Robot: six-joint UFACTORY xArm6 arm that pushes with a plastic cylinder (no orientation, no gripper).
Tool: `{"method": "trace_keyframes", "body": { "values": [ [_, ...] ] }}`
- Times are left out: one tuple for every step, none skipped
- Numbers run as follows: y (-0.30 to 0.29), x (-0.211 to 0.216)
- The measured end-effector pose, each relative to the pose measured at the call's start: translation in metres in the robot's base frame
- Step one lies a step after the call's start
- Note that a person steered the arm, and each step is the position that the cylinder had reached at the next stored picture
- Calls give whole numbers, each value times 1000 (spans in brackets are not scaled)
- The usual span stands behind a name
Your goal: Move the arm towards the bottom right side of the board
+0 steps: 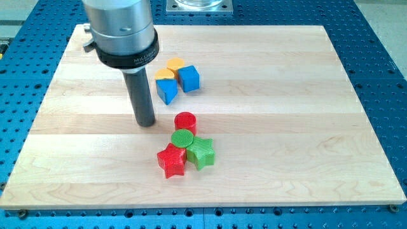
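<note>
My tip point(146, 123) rests on the wooden board point(286, 127), left of centre. A red cylinder point(185, 121) lies just to its right, apart from it. Below that sit a green cylinder point(182, 138), a green star point(201, 152) and a red star point(171, 161), bunched together. Above and right of the tip are a blue wedge-like block point(166, 91), a blue cube point(189, 78), a yellow block point(175, 64) and a second yellow block point(164, 75), clustered. The bottom right of the board lies far from the tip.
The arm's grey housing point(121, 28) hangs over the board's top left. A blue perforated table point(375, 38) surrounds the board. A metal plate point(198, 5) sits at the view's top.
</note>
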State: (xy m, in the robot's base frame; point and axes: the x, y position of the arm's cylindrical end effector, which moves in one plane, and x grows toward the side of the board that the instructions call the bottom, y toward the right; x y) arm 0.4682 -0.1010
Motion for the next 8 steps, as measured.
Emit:
{"method": "trace_keyframes", "body": {
  "values": [
    [14, -18],
    [55, -24],
    [95, -27],
    [124, -29],
    [169, -9],
    [225, 28],
    [247, 79],
    [247, 105]
  ]
}}
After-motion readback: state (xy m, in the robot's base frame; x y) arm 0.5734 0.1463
